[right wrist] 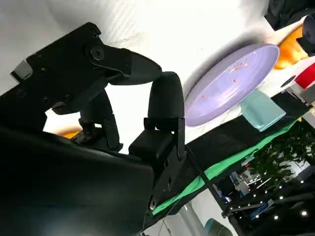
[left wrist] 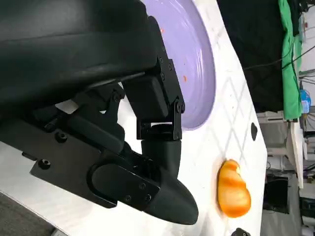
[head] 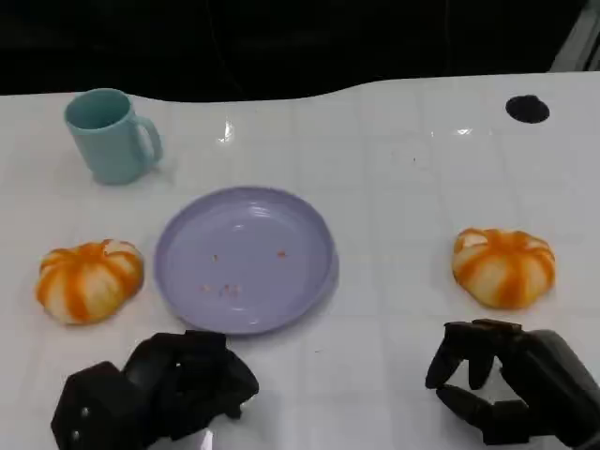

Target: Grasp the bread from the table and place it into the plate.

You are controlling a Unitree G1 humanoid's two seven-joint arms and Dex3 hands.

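While both hands hung empty, we logged the reach step: right hand [head: 511, 394] just short of the bread [head: 503, 267] right of the purple plate [head: 309, 281]; left hand [head: 155, 392] curled near the plate's front. Next, we judged: open and reach onto that bread.

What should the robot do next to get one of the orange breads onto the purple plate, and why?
Probably reach the right hand forward onto the bread just ahead of it. That hand holds nothing and is already close to this bread, with only bare table between them. The plate holds just crumbs, so no bread is placed yet. The left hand could equally go for the other bread.
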